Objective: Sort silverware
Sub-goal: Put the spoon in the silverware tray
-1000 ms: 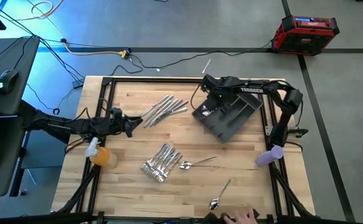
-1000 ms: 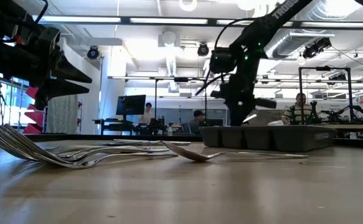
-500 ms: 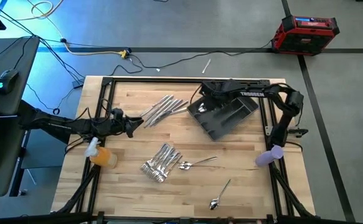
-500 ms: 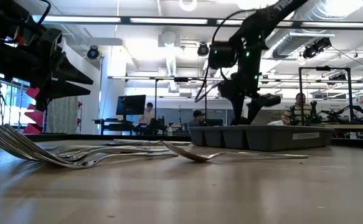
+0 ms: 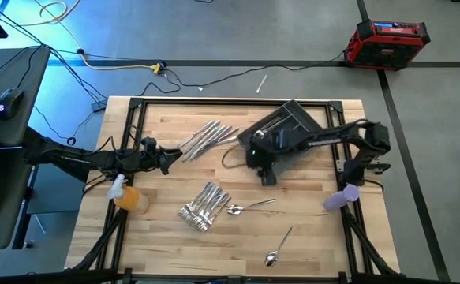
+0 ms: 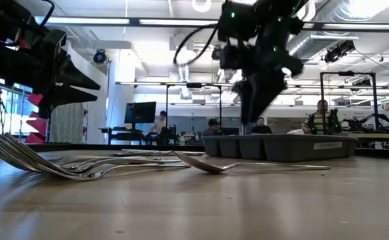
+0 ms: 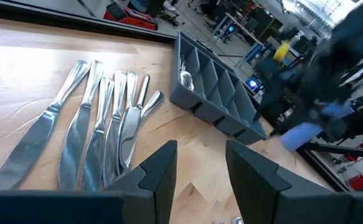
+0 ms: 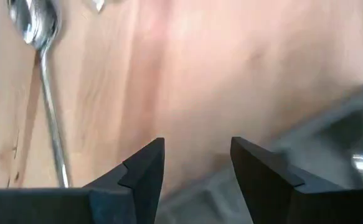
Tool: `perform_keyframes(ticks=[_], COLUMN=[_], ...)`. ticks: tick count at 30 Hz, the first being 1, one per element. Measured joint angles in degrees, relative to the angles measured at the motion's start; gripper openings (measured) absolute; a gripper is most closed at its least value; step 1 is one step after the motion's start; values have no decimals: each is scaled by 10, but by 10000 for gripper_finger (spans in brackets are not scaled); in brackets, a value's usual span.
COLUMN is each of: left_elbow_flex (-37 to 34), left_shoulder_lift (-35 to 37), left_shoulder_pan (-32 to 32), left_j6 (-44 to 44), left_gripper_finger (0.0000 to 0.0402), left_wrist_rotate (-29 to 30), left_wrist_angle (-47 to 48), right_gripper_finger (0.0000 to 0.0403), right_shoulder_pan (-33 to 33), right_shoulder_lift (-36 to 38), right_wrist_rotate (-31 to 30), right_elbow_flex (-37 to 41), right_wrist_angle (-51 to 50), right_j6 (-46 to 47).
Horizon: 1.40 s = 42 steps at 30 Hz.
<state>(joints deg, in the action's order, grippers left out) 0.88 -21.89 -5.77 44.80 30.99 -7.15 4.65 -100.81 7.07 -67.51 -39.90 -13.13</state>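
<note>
The big light wooden desk (image 5: 166, 244) with a black frame around it holds everything. On its far right part sits the dark grey plastic tray (image 5: 293, 126) with long slots, turned at a slant, and one shiny spoon bowl shows inside a slot in the left wrist view. The right arm reaches across from the right side, and the right gripper (image 5: 265, 170) hangs over the desk just at the near edge of the tray; its jaws stand apart with nothing between them, and bare wood shows under them. The left arm lies along the left side of the desk, and the left gripper (image 5: 166, 158) points at the knives; its jaws also stand apart and hold nothing. The row of shiny silver metal knives (image 5: 208, 136) lies side by side in the far middle of the desk, left of the tray and apart from it. The bunch of shiny silver metal forks (image 5: 203, 205) lies in a heap nearer the front, in the middle. One silver spoon (image 5: 249, 207) lies just beside the forks on their right, with its bowl next to them. Another silver spoon (image 5: 279, 245) lies alone near the front edge, well apart from the rest. An orange bottle (image 5: 129, 198) sits by the left edge and a small purple thing (image 5: 338, 198) sits by the right edge.
</note>
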Motion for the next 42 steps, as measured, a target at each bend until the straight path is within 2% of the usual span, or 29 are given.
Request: perform_keyframes(ticks=[6, 10, 14, 20, 26, 29, 31, 33, 36, 39, 42], left_elbow_flex=[0, 0, 0, 0, 0, 0, 0, 0, 0, 0, 0], left_shoulder_lift=[0, 0, -1, -1, -1, -2, -3, -4, -4, -4, -5], left_shoulder_pan=[0, 0, 0, 0, 0, 0, 0, 0, 0, 0, 0], left_j6=[0, 0, 0, 0, 0, 0, 0, 0, 1, 1, 1], left_gripper_finger=[119, 119, 119, 119, 119, 119, 119, 119, 119, 119, 119], left_wrist_rotate=[0, 0, 1, 0, 0, 0, -1, -1, -2, -4, -4], left_wrist_angle=[1, 0, -1, 0, 0, 0, -1, 0, -1, -2, -3], right_gripper_finger=[172, 172, 171, 169, 144, 136, 134, 135, 141, 155, 174], right_shoulder_pan=[-18, -9, 4, 10, -5, -21, -35, -55, -101, -150, -187], right_shoulder_lift=[-47, -52, -52, -51, -27, -18, -18, -18, -17, -18, -18], right_wrist_rotate=[-21, -73, -85, -76, -88, -39, 16, 61, 98, 86, 18], right_elbow_flex=[1, 1, -1, -8, -64, -88, -89, -84, -58, -25, 18], right_wrist_angle=[4, -36, -49, -48, -59, -57, -41, -42, -30, 23, 131], right_j6=[68, 118, 137, 107, 63, 51, 44, 41, 38, 44, 97])
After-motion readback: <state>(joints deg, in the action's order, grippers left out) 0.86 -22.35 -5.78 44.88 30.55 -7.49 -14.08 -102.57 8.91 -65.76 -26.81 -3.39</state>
